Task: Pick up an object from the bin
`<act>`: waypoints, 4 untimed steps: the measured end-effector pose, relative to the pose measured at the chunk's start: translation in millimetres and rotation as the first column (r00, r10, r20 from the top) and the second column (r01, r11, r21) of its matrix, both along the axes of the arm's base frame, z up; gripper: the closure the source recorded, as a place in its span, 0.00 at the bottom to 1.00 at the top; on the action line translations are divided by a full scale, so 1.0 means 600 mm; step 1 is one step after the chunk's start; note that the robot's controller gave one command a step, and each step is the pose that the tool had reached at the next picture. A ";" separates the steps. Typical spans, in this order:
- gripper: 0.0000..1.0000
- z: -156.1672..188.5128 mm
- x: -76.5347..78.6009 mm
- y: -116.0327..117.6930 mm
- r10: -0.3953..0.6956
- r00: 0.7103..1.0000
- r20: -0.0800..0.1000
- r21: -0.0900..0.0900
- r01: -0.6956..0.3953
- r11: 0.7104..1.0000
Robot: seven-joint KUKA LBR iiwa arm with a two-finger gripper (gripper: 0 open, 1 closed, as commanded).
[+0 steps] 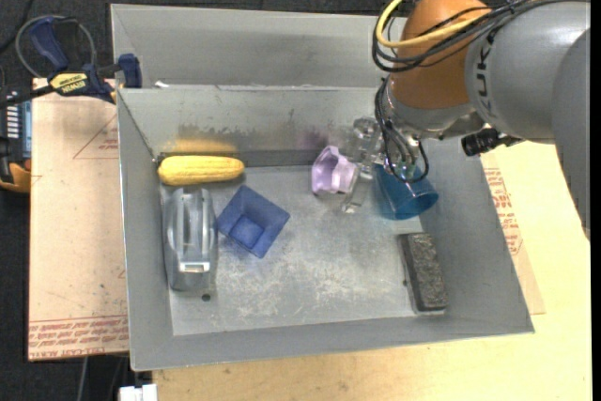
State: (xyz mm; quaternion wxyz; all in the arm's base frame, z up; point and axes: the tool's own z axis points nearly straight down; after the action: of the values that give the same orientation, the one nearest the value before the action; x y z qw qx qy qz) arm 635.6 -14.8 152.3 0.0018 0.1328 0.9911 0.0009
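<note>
My gripper (366, 166) hangs in the bin's right half, near the back wall. A small lilac plastic piece (331, 172) sits right against its left side; whether they touch is unclear. A blue cup (406, 194) lies tipped just to its right, partly under the wrist. Toward the front right a dark grey rectangular block (424, 270) lies flat on the floor.
On the left side lie a yellow corn cob (200, 169) by the back wall, a blue open square box (252, 221) and a grey tape dispenser (191, 241). The arm with its orange cover comes in from the right over the rim.
</note>
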 end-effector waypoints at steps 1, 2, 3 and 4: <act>0.00 -0.039 -0.001 -0.006 0.052 0.999 0.001 -0.001 -0.052 0.999; 0.00 -0.049 -0.027 0.008 -0.183 0.983 -0.002 0.000 0.183 0.983; 0.00 -0.138 -0.027 0.029 -0.076 0.997 0.004 0.000 0.076 0.997; 1.00 -0.137 -0.018 0.017 -0.184 0.983 0.003 0.002 0.184 0.983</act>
State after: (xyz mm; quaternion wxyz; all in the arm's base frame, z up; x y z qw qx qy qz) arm 624.9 -4.5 70.3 0.0035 0.2238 0.9746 0.0017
